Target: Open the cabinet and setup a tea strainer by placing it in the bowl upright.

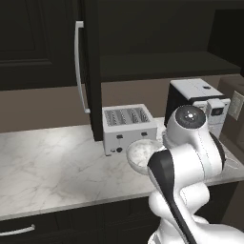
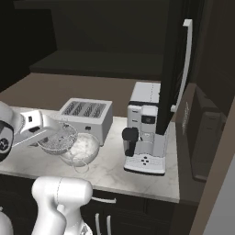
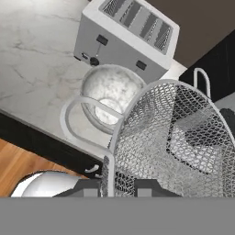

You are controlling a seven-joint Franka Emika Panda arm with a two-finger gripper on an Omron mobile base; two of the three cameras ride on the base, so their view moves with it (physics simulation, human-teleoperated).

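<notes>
Gripper [image 3: 118, 188]: clamped on tea strainer [image 2: 57, 137] rim | strainer: mesh basket held in the air beside frosted glass bowl [image 2: 82, 149] | bowl: on marble counter [image 1: 47, 157], before toaster [image 1: 128, 126] | cabinet [image 1: 90, 66]: door open

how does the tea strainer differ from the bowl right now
The tea strainer is open silvery wire mesh you can see through; the bowl is frosted whitish glass. The strainer is held in the gripper above the counter, while the bowl rests on it in front of the toaster. The strainer has a wire loop handle; the bowl has none. Both are rounded, open-topped shapes.
</notes>
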